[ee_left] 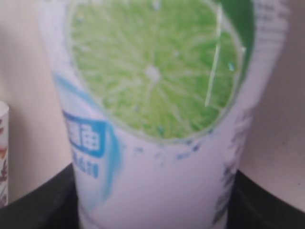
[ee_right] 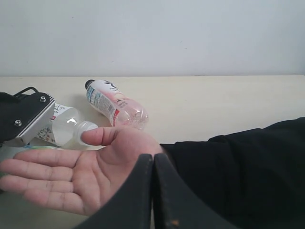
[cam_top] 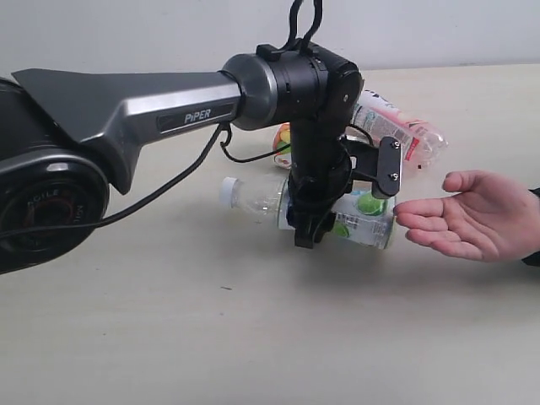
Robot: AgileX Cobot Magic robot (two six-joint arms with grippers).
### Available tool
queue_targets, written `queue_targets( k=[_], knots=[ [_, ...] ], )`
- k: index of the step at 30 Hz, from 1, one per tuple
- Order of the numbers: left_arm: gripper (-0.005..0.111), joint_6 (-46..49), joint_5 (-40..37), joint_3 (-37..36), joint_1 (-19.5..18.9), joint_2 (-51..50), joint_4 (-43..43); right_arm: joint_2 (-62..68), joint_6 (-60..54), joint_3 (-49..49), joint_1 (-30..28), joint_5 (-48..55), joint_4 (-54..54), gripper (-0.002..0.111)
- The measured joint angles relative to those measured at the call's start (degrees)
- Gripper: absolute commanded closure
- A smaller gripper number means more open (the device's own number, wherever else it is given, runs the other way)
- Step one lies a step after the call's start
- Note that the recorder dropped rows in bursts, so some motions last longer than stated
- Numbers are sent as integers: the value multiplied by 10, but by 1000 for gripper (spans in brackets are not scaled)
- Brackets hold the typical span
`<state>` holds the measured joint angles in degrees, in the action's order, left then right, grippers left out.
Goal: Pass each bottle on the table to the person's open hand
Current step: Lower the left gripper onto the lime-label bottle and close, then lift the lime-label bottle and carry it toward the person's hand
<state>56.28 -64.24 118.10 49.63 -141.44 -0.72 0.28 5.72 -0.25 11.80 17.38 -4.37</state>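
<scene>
A lime-slice bottle (cam_top: 253, 196) with a white cap lies sideways on the table (cam_top: 253, 337). My left gripper (cam_top: 308, 232) comes down over its label, and in the left wrist view the bottle (ee_left: 152, 95) fills the gap between the black fingers (ee_left: 271, 200), which press its sides. The person's open hand (cam_top: 472, 215) waits palm up just right of the bottle's base. Behind lie a pink peach bottle (cam_top: 396, 126) and a fruit-label bottle (cam_top: 283, 135), partly hidden by the arm. My right gripper (ee_right: 153, 160) is shut and empty, close to the hand (ee_right: 71, 176).
The person's black sleeve (ee_right: 238, 176) fills the space beside my right gripper. A clear white-capped bottle (ee_right: 66, 126) lies behind the thumb, with the peach bottle (ee_right: 114, 102) further back. The left arm's long grey link (cam_top: 126, 110) stretches over the table's left half.
</scene>
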Motion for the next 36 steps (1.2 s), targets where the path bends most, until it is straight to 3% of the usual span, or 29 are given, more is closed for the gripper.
queue_targets(
  k=[8, 22, 29, 36],
  knots=[
    [107, -68, -46, 0, 0, 35, -51, 0, 0, 0, 0, 0, 0, 108],
    [107, -214, -56, 0, 0, 124, -55, 0, 0, 0, 0, 0, 0, 108],
    [107, -363, -57, 0, 3, 164, -55, 0, 0, 0, 0, 0, 0, 108],
    [107, -566, -58, 0, 34, 192, -56, 0, 0, 0, 0, 0, 0, 108]
  ],
)
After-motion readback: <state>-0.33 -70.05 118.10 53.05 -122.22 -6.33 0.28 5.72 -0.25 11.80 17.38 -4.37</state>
